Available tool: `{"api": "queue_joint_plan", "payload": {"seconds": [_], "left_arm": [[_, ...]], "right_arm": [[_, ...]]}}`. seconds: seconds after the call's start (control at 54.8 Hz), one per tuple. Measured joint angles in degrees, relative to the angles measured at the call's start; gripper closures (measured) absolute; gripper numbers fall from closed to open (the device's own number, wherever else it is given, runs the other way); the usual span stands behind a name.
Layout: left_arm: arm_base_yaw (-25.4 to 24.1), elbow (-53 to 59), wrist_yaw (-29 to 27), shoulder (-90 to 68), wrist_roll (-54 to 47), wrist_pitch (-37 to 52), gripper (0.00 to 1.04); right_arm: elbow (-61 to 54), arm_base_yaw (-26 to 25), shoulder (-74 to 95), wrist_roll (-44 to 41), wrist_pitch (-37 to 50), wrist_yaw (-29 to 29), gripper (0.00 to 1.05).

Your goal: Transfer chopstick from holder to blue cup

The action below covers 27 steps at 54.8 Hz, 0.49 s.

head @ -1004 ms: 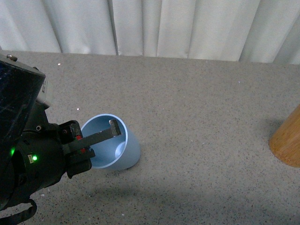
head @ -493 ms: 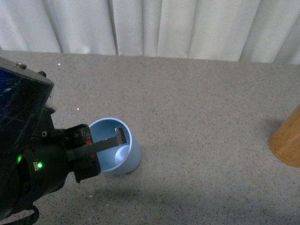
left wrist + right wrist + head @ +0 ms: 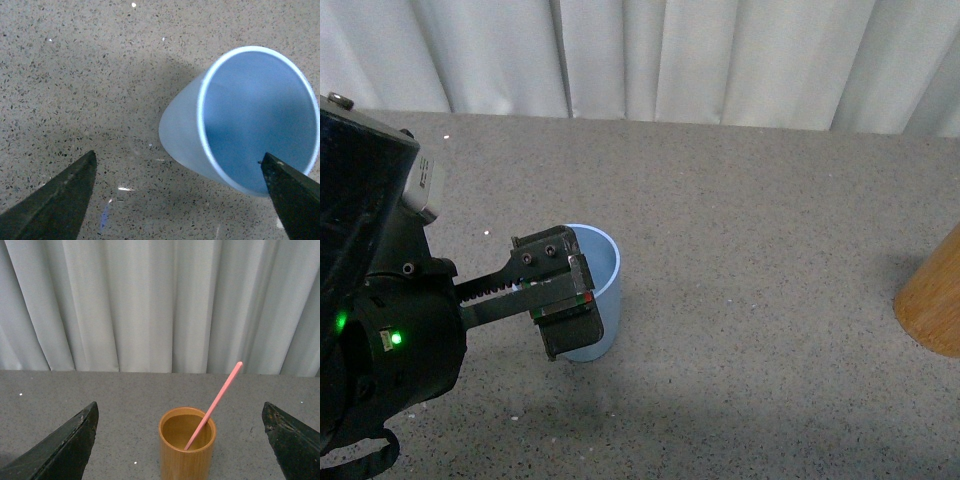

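The chopstick (image 3: 214, 407) is leaning in the holder (image 3: 932, 305) at right edge; the blue cup (image 3: 608, 300) is sitting left of centre. Left gripper (image 3: 177, 156) and right gripper (image 3: 180, 403) jaws are gaping.

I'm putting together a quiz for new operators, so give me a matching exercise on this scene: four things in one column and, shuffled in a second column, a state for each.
Column one:
1. chopstick
2. blue cup
3. holder
4. right gripper

Column two:
A. open, holding nothing
B. empty inside
C. slanting, with its upper end well above a rim
D. tan wood, with a stick standing in it

Pairs: 1-C, 2-B, 3-D, 4-A
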State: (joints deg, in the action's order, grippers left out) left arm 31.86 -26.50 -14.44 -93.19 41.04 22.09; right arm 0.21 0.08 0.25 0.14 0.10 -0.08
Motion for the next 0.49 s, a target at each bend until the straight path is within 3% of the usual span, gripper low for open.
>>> {"api": "queue_joint_plan", "payload": {"seconds": [0.329, 0.402, 0.438, 0.493], "left_arm": [[-3.1, 1.1, -1.0, 5.8, -1.0, -3.5, 0.07], [-5.2, 8.1, -6.9, 2.2, -11.1, 16.8, 0.24], [-7.3, 12.1, -5.9, 1.8, -15.0, 24.7, 0.30], [-13.9, 19.7, -0.3, 5.8, -25.4, 41.2, 0.44]], "right_arm": [[0.0, 0.0, 0.0, 0.0, 0.0, 0.0, 0.10], [0.0, 0.0, 0.0, 0.0, 0.0, -0.1, 0.10], [0.0, 0.0, 0.0, 0.0, 0.0, 0.0, 0.10], [0.0, 0.0, 0.0, 0.0, 0.0, 0.0, 0.10]]}}
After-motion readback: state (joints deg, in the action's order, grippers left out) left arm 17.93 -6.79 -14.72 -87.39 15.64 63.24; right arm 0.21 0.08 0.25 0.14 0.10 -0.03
